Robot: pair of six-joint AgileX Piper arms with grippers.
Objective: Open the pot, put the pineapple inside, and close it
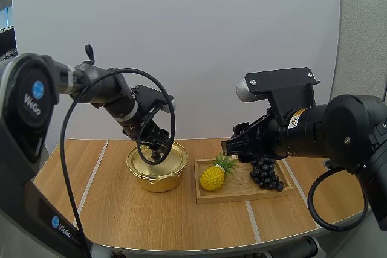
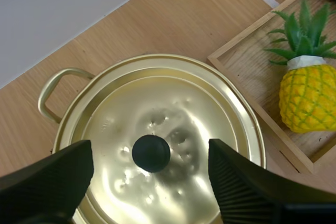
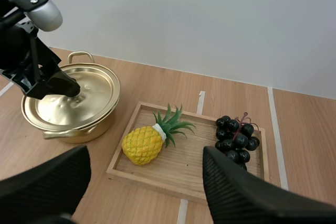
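Note:
A gold pot [image 1: 158, 170] stands on the wooden table with its lid [image 2: 157, 129] on. My left gripper [image 1: 158, 152] hangs just over the lid, open, its two fingers on either side of the black knob [image 2: 151, 153] without touching it. The yellow pineapple [image 1: 213, 177] lies on its side at the left end of a wooden tray [image 1: 239, 190], right of the pot. My right gripper [image 1: 233, 147] is open and holds nothing, up in the air above the tray; from its wrist I look down on the pineapple [image 3: 143, 144] and the pot [image 3: 71, 103].
A bunch of dark grapes [image 3: 236, 139] lies at the tray's right end. The pot's loop handles stick out front and back. Bare table lies to the left of the pot and along the front edge.

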